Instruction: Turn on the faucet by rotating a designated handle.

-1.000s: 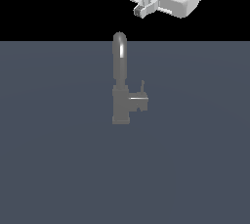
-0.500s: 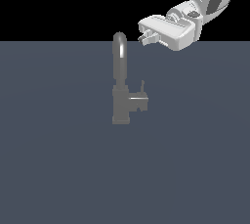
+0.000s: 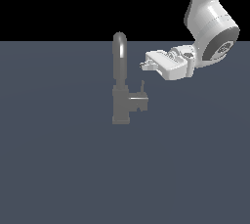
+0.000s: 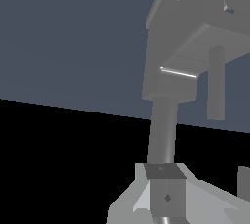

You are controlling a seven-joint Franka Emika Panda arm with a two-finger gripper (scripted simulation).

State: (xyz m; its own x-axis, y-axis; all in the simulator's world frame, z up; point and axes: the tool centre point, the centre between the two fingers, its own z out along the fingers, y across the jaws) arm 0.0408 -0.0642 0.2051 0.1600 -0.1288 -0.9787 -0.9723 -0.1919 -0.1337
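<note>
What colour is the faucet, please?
Dull grey all over; the faucet shows best in the exterior view.

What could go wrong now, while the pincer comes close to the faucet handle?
1. The pincer is beside the arched spout and above the handle; it may strike the spout rather than reach the handle.
2. The lever rod is thin and short, so the pincer might slide past it.
3. Whether the pincer is open cannot be seen.
</note>
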